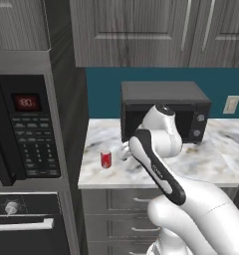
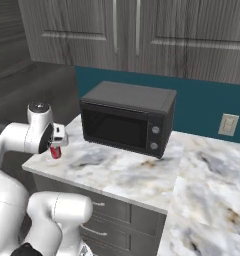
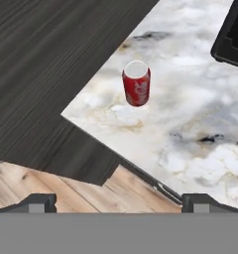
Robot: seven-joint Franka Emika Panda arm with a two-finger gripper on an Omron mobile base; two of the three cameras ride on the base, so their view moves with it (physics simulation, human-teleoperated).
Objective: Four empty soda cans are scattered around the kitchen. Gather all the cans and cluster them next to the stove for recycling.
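Observation:
One red soda can (image 3: 136,83) with a silver top stands upright on the marble counter (image 3: 190,124), near its left front corner. The same soda can (image 1: 106,159) sits left of the arm's elbow, and from the right the soda can (image 2: 55,153) peeks out just under the white hand. My gripper (image 3: 123,202) is open, its two dark fingertips spread wide with nothing between them. It hovers above and in front of the can, apart from it. The stove is out of view.
A black microwave (image 1: 164,112) stands at the back of the counter, right of the can, and its corner (image 3: 232,34) shows close by. A tall dark cabinet panel (image 3: 51,74) with a wall oven (image 1: 27,129) borders the counter's left end. Wooden floor (image 3: 22,183) lies below.

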